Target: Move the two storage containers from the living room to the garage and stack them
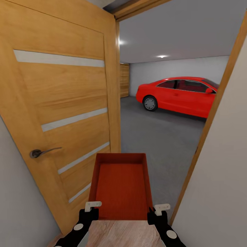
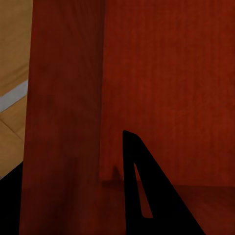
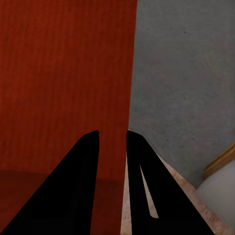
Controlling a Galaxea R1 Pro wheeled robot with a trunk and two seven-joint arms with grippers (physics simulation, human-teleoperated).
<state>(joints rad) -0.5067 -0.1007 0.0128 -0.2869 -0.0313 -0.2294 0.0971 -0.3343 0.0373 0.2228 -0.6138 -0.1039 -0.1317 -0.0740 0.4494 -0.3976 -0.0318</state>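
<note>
A: Where was the storage container (image 1: 120, 185) held?

B: Between both arms at the garage doorway — the left claw (image 1: 92, 207) and right claw (image 1: 158, 209) each pinched on a side wall.

A: And the risk?

B: The wooden door (image 1: 61, 113) or frame could be clipped in passing, and the thin walls slipped from.

Right gripper (image 3: 111, 147) clamped on thin wall of orange-red container (image 3: 63, 83) (one black finger (image 3: 73, 196) each side). Beyond wall: grey concrete floor (image 3: 186, 78), wood door frame (image 3: 223, 161) at corner.
</note>
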